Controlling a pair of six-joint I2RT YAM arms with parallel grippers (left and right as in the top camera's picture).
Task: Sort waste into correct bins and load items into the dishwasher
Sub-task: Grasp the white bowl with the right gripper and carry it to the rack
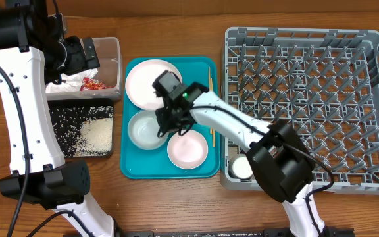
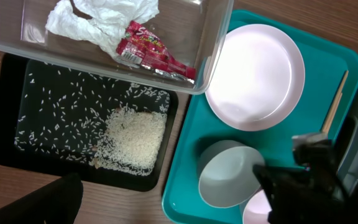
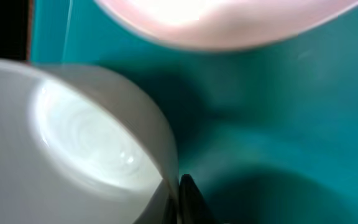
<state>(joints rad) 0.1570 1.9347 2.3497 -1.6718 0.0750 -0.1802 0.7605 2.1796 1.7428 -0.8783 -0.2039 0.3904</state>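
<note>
The bowl [image 1: 142, 130] stands close between plate [image 1: 147, 82] and second bowl [image 1: 187, 149]; your right gripper [image 1: 170, 121] is at its rim, opening width I cannot tell.

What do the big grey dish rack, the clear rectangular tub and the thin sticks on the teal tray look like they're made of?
Large square grey dish rack: matte moulded plastic, judging by its uniform lattice and pegs.
Clear rectangular tub: glossy transparent plastic; the wooden table shows through its wall.
Thin pale-brown chopsticks: probably wood or bamboo, going by the tan, dull colour.
</note>
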